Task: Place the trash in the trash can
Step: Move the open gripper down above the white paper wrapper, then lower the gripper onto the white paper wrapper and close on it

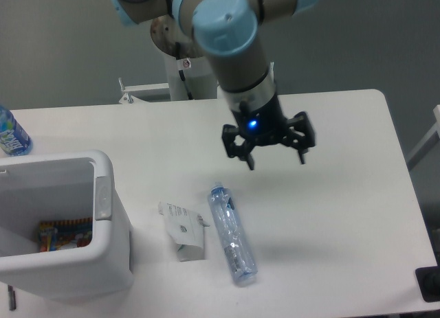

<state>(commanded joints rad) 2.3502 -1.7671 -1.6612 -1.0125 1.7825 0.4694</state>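
Two pieces of trash lie on the white table: a crumpled white paper carton [182, 231] with small dark print, and just right of it a long clear crushed plastic bottle [232, 233] lying lengthwise. The trash can [103, 256], a large white bin with a grey tab on its side, stands at the left front. My gripper [275, 159] hangs open above the table, up and to the right of the bottle's cap end, with nothing between its fingers.
An upright bottle with a blue label [12, 134] stands at the far left edge behind the bin. Colourful wrappers [64, 235] lie inside the bin. The robot's base column [187, 64] rises behind the table's far edge.
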